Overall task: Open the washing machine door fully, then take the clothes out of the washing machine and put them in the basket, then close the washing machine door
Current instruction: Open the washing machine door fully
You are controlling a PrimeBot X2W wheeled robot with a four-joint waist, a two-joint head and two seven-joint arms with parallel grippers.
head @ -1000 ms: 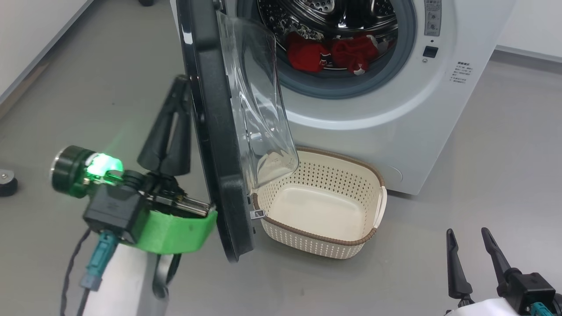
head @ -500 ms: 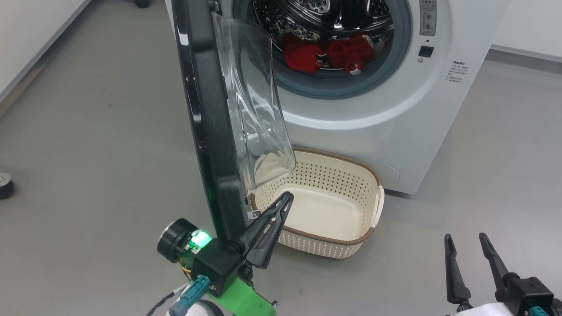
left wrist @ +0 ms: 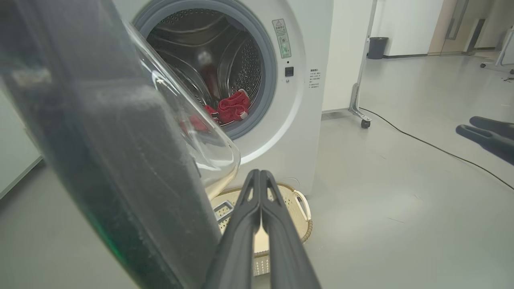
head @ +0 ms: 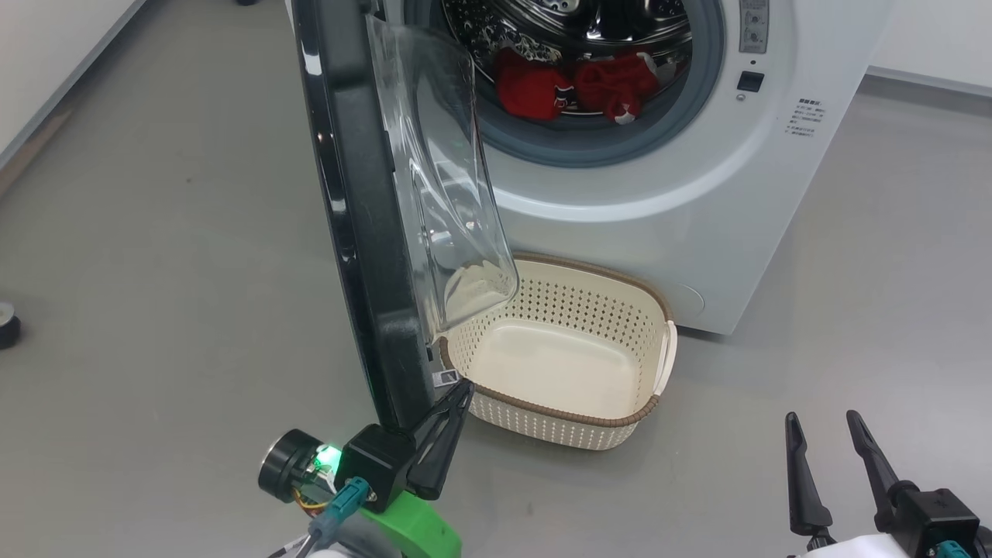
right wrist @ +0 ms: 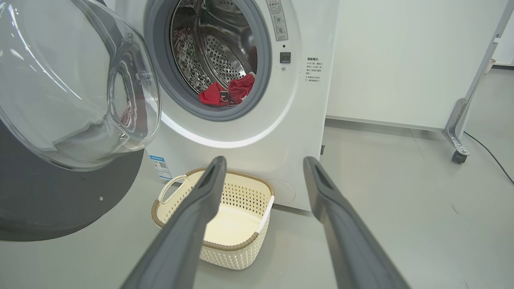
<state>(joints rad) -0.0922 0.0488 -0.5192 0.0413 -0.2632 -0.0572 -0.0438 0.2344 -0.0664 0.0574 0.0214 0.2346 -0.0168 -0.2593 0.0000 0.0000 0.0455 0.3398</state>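
Note:
The washing machine door [head: 349,217] stands open, edge-on in the head view, its glass bowl [head: 442,178] overhanging the basket's left end. Red clothes [head: 573,85] lie low in the steel drum of the white washing machine [head: 697,201]. The cream basket [head: 573,421] sits on the floor against the machine's front, with nothing in it. My left gripper [head: 463,385] is shut and holds nothing. It sits just below the door's bottom edge, its tip beside the basket's near-left corner. My right gripper [head: 821,418] is open at the lower right, away from everything. The right wrist view looks between open fingers [right wrist: 213,180] at the basket [right wrist: 229,257] and clothes [right wrist: 229,92].
Grey floor surrounds the machine. A small dark round object [head: 6,324] lies at the far left. In the left wrist view a wheeled metal stand leg [left wrist: 357,104] and a black cable [left wrist: 433,146] lie to the machine's right. A wall runs along the left.
My left gripper came from the door's outer side, passed under its bottom edge to the basket side, then drew back a little. The door and right gripper held still; the camera shifted slightly.

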